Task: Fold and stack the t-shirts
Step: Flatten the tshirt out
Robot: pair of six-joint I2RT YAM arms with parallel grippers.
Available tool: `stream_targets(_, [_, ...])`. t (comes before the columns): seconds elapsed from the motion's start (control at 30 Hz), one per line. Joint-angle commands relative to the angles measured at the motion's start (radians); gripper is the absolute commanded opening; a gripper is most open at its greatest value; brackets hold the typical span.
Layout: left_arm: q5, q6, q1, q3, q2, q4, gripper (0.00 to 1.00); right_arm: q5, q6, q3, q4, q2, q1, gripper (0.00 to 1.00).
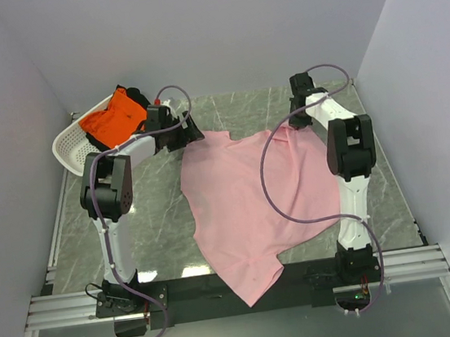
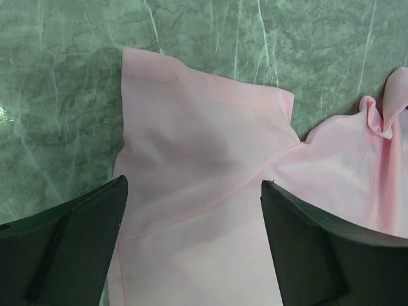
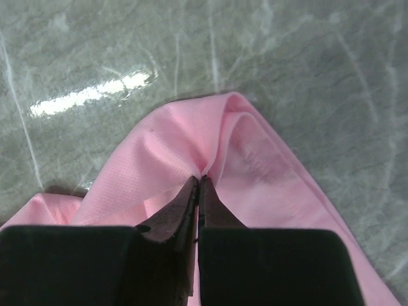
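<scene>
P: Left jaws, state?
R: Wide apart. Both dark fingers (image 2: 64, 248) stand at the lower corners of the left wrist view, with only cloth showing in the gap. They hang over a sleeve (image 2: 204, 127) of the pink t-shirt (image 2: 210, 242). Cannot tell whether the tips touch the fabric.

P: Right jaws?
R: Closed on a pinched fold of the same shirt. The fabric rises to the tips and drapes away on both sides onto the desk (image 3: 306, 70).

P: Where on the garment do they sit?
R: Top view: left jaws at the shirt's far left corner, right jaws at its far right part. Both are toward the far edge of the desk.

P: Lay of the shirt?
R: Spread but wrinkled across the middle of the desk. It runs from the far half to the near edge, where one corner laps over the dark rail (image 1: 223, 288) between the two arm bases.

P: Second garment?
R: The orange t-shirt (image 1: 116, 116) is bunched up inside a white basket (image 1: 70, 146) at the far left corner of the desk. It is apart from the pink one, not touching it.
</scene>
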Motion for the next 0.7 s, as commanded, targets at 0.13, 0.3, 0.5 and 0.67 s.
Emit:
stream_targets(0.13, [-0.004, 0.027, 0.000, -0.002, -0.083, 0.018, 0.91, 0.125, 0.082, -0.030, 0.142, -0.181, -0.066, 0.00])
stream_targets(0.3, [-0.003, 0.018, -0.015, 0.001, -0.080, 0.026, 0.91, 0.183, 0.135, -0.035, 0.208, -0.218, -0.069, 0.25])
stream_targets(0.5, [-0.025, 0.020, -0.072, 0.015, -0.081, 0.016, 0.90, 0.183, 0.155, -0.210, 0.318, -0.358, -0.069, 0.60])
stream_targets(0.67, [-0.031, 0.012, -0.118, 0.000, -0.089, 0.019, 0.91, 0.118, 0.130, -0.403, 0.386, -0.503, -0.069, 0.64])
